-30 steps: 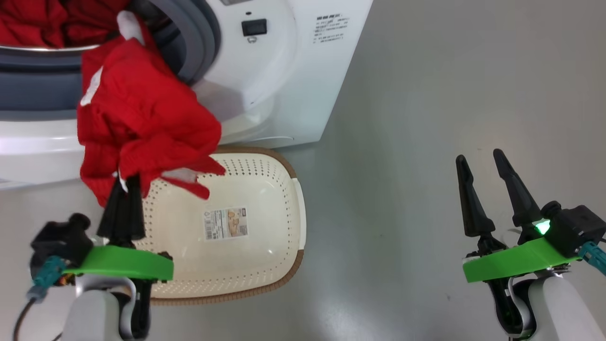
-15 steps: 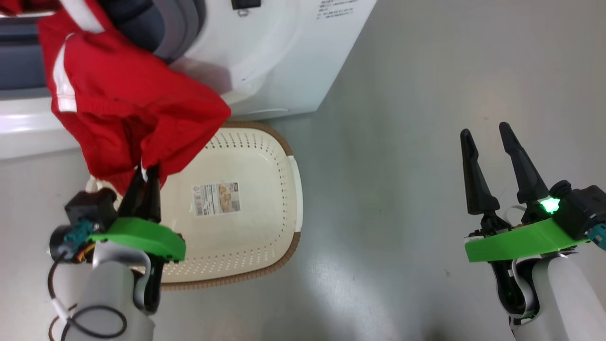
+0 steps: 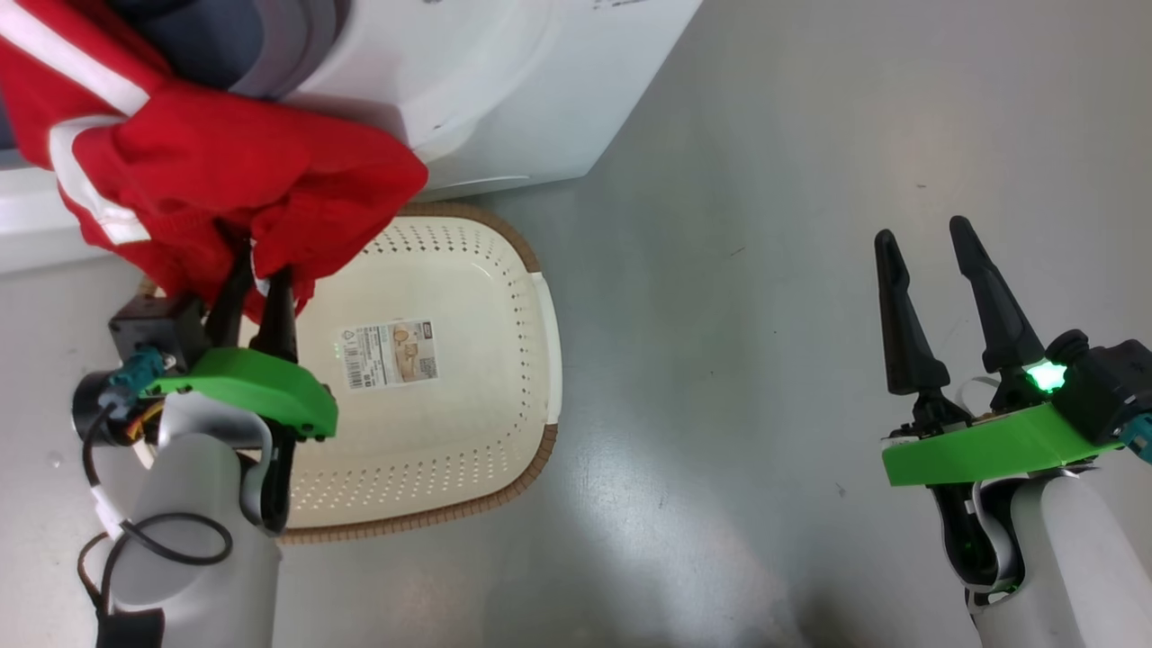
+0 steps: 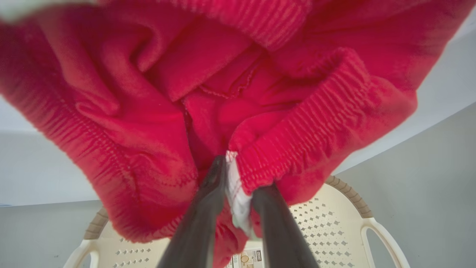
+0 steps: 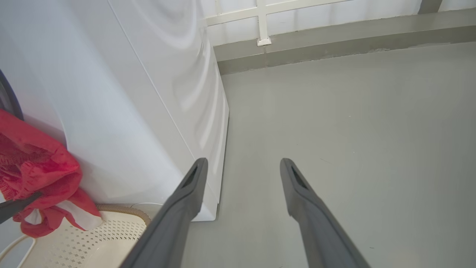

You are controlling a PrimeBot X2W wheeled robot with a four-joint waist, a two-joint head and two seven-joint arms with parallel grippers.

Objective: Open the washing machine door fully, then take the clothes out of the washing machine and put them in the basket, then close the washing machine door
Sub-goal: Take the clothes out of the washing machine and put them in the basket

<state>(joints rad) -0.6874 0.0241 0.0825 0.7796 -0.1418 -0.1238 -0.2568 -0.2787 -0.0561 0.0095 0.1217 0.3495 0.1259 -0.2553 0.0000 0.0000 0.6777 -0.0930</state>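
The clothes [image 3: 225, 171] are a bright red garment with white stripes, hanging out of the washing machine [image 3: 504, 90] over the back left corner of the basket [image 3: 531, 360]. My left gripper [image 3: 261, 270] reaches up into its lower folds. In the left wrist view the fingers [image 4: 208, 193] stand a little apart, with a red hem and a white tag of the clothes [image 4: 238, 93] between them; the gripper [image 4: 241, 175] is open. Over bare floor to the right, my right gripper [image 3: 923, 229] is open and holds nothing. The washing machine door is out of view.
The cream basket [image 4: 375, 230] stands on the grey floor right in front of the white machine [image 5: 130, 93], a paper label on its bottom. A wide stretch of grey floor [image 3: 765, 270] lies between the basket and my right arm. A wall base runs behind.
The left gripper's fingers, pressed together on the red garment before, now stand apart. The garment hangs further out over the basket. The head camera has tilted, shifting the whole picture. The right gripper stays open.
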